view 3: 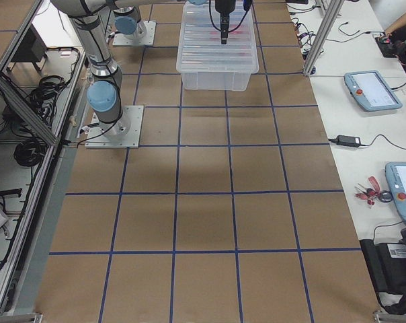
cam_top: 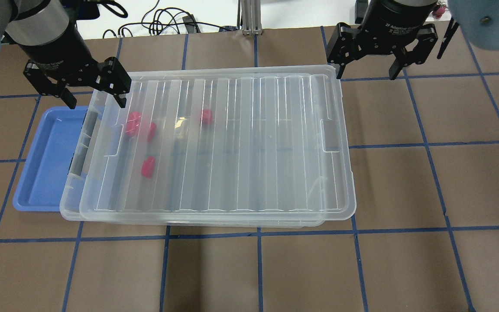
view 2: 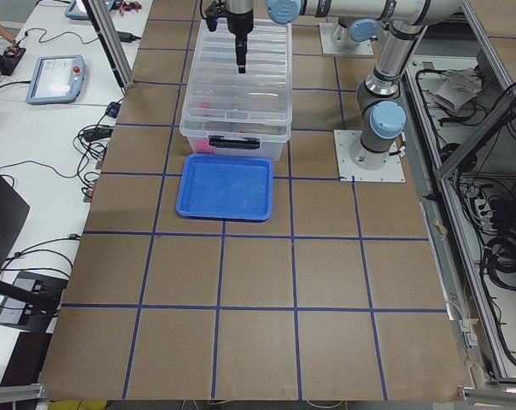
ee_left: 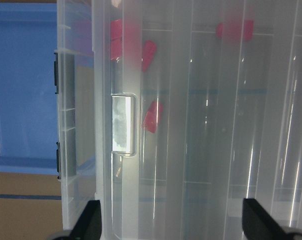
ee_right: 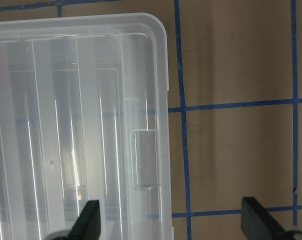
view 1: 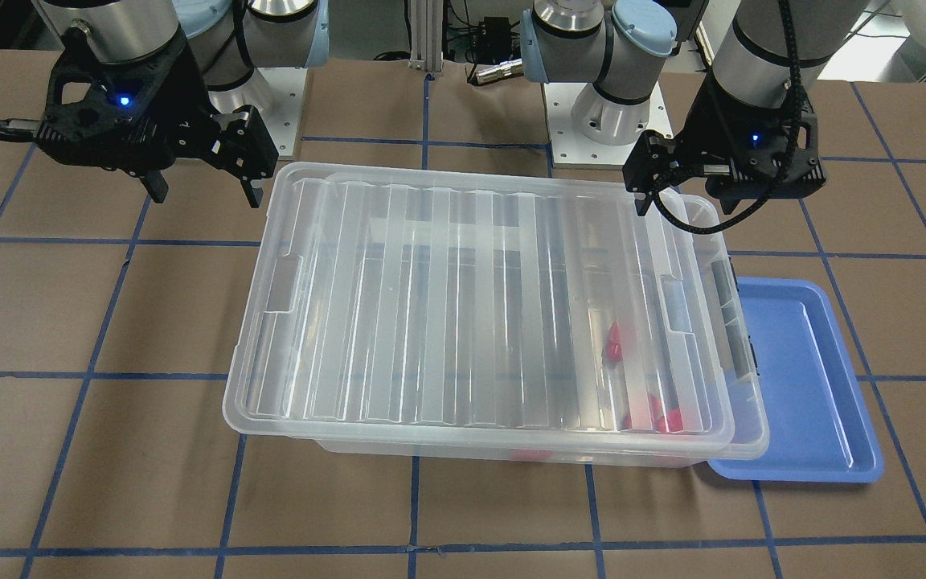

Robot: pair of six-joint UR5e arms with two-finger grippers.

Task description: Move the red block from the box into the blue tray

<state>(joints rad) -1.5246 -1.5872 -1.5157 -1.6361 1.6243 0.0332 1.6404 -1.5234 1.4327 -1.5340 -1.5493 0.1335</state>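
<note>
Nothing placed yet. Lid [cam_top: 249, 151] sitting on box [view 1: 511, 454], covering red block [cam_top: 148, 167] at 9 o'clock end. Blue tray [cam_top: 46, 164] lying empty alongside. Left fingers [cam_top: 118, 86], right fingers [cam_top: 338, 60] hovering released.

The box [cam_top: 71, 195] sits on the table [cam_top: 405, 195] in front of me, long side across. Its lid [cam_top: 254, 143] lies on top, offset toward my right, so the box's left-end rim sticks out. The tray [cam_top: 46, 164] lies flat on the table tight against that left end. Inside, all in the left half: a pair of blocks [cam_top: 133, 126] side by side toward the far wall, a lone block [cam_top: 147, 167] nearer me, a fourth block [cam_top: 206, 116] rightward. My left gripper [cam_top: 98, 104] hangs above the lid's left end, my right gripper [cam_top: 366, 76] above its right edge.
</note>
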